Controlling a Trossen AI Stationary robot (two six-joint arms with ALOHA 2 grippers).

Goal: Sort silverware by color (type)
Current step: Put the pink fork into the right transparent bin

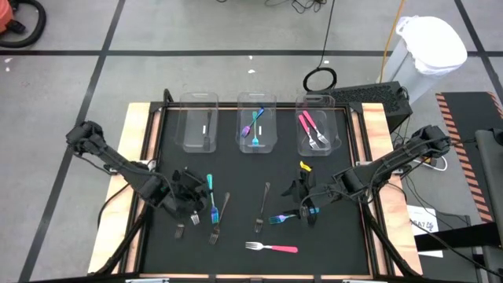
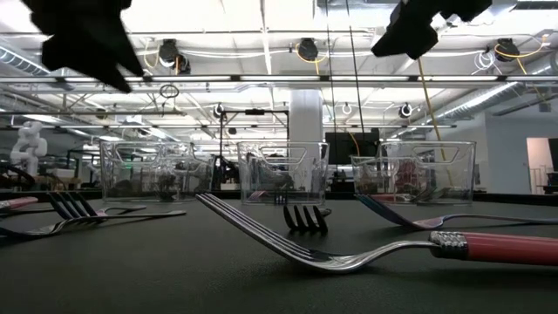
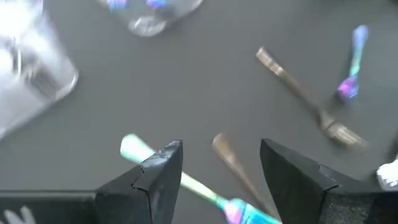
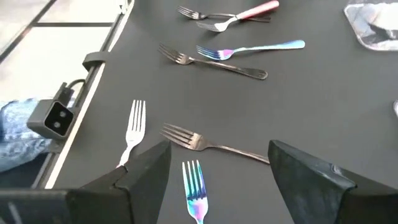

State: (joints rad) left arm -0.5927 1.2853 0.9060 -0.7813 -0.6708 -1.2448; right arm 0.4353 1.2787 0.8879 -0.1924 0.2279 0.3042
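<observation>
bins: three clear bins [image 1: 200, 118] in a row at the mat's far edge
middle bin: teal and purple forks [image 1: 255, 126]
right bin: pink forks [image 1: 312, 130]
near edge: pink fork [image 1: 271, 248]

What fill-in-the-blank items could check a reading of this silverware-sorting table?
1. Along the far edge of the black table stand ____ clear plastic bins.
2. The right-hand clear bin holds forks with ____ handles.
3. The pink-handled fork with silver tines lying nearest the front edge is ____ any bin.
4. The left tool and right tool both stand ____, holding nothing.

Missing words: three; pink; outside; open
</observation>
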